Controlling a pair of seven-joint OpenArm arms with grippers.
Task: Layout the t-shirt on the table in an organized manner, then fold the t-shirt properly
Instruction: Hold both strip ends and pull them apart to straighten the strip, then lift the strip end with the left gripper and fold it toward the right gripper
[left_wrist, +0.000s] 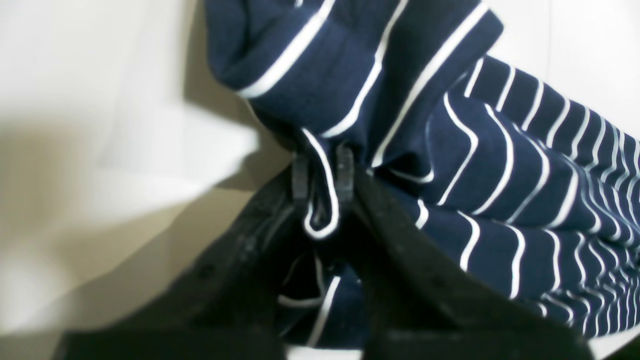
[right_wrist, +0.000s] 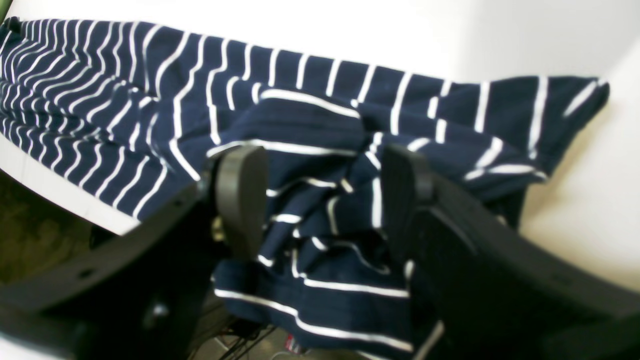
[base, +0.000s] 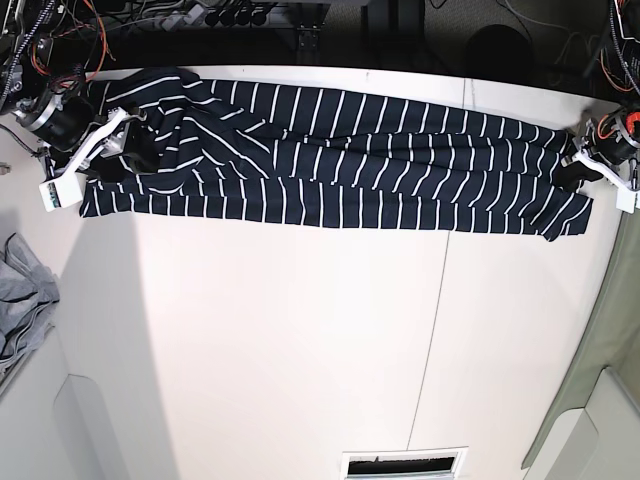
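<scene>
Item: t-shirt (base: 340, 160), navy with thin white stripes. You had it stretched in a long band across the far side of the table (base: 300, 350), running left to right, its left end bunched and heaped, its right end reaching the table's right edge.

Left gripper (left_wrist: 322, 172): jaws were pinched nearly together on a fold of the shirt's hem at the right end; a loop of striped cloth sat between the fingers (left_wrist: 300, 175).

Right gripper (right_wrist: 320, 195): jaws stood wide apart, straddling the crumpled cloth at the left end. The fabric lay between the pads (right_wrist: 242, 195), but no pinch on it showed; you would judge nothing was yet held there.

Other: grey cloth (base: 20, 290) lay off the table's left side, untouched.

Progress, as judged: laying-out was done. The shirt was folded long and narrow, still rumpled, left end unflattened. The lengthwise folds had been made; folding the band's ends inward was left to you
</scene>
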